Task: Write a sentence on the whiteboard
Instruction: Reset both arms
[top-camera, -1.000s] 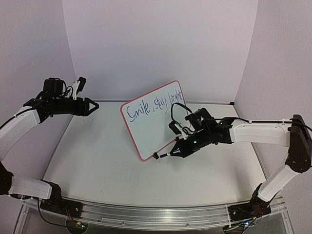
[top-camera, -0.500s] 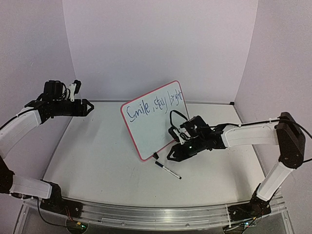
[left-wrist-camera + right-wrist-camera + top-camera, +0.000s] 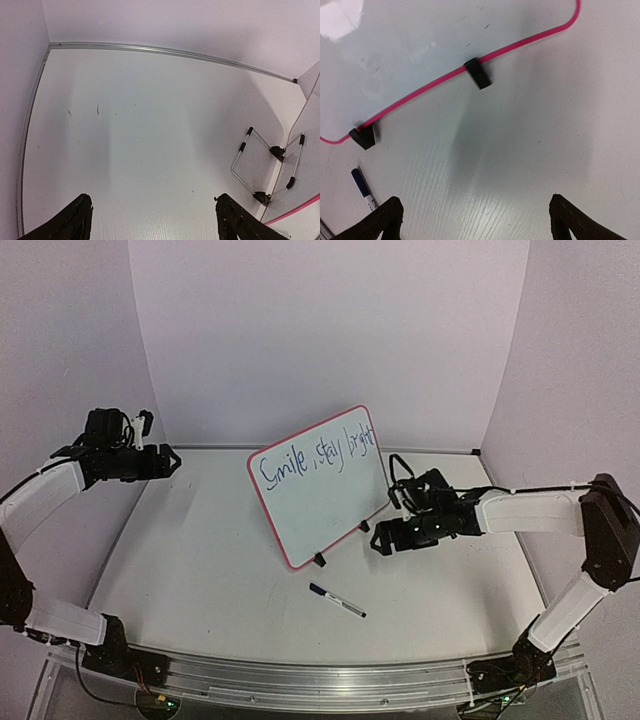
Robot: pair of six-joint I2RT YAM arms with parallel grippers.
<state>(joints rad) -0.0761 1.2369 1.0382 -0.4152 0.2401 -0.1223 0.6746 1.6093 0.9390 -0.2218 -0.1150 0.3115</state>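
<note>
Both grippers gape empty. The whiteboard point(image 3: 320, 510), sentence point(image 3: 315, 458) complete, stands just ahead of the right gripper point(image 3: 383, 540), marker point(image 3: 337, 601) beside its fingers; left gripper point(image 3: 168, 460) well apart. Best retreat straight, missing the clip feet point(image 3: 477, 74).

Two arms, both sets of fingers spread and empty.
Left arm point(image 3: 45, 495): raised, elbow bent, wrist about level; left fingers point(image 3: 75, 225) wide apart, tips pointing inward. Right arm point(image 3: 530, 510): stretched low and inward; right fingers point(image 3: 380, 222) wide apart, tips angled downward.
</note>
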